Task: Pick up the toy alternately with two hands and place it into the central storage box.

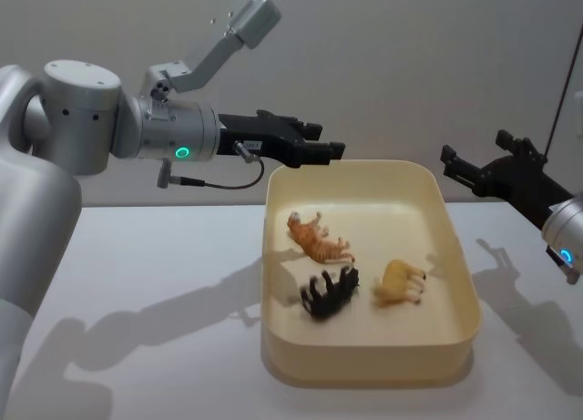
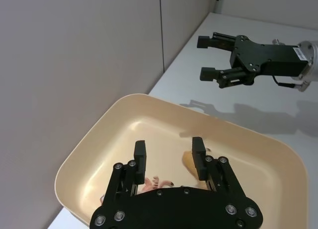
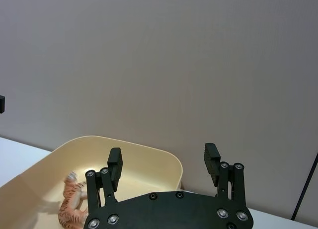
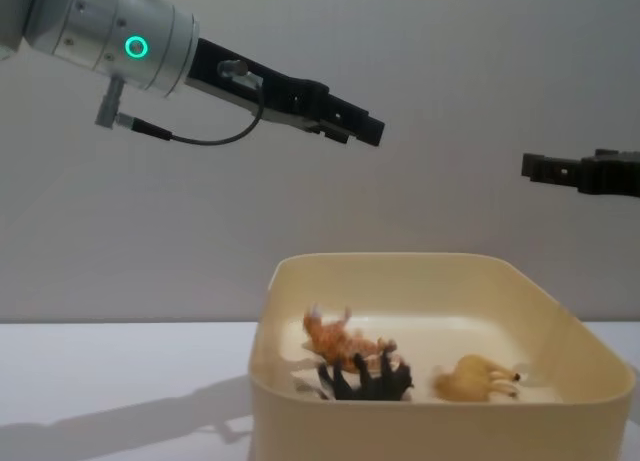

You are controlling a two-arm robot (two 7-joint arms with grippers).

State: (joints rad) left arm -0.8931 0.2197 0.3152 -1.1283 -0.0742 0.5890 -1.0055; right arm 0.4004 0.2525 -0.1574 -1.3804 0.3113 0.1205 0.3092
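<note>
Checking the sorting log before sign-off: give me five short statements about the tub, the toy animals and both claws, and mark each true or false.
1. Three toy animals lie inside the cream-yellow tub: an orange tiger, a black animal and a yellow animal. True.
2. The left claw grips the tiger. False: it is open and empty, hovering above the tub's far left corner.
3. The right claw is open. True.
4. The yellow animal stands on the table outside the tub. False: it lies inside the tub, on the robot's right side.
5. The black animal lies on its back with legs up. True.
</note>
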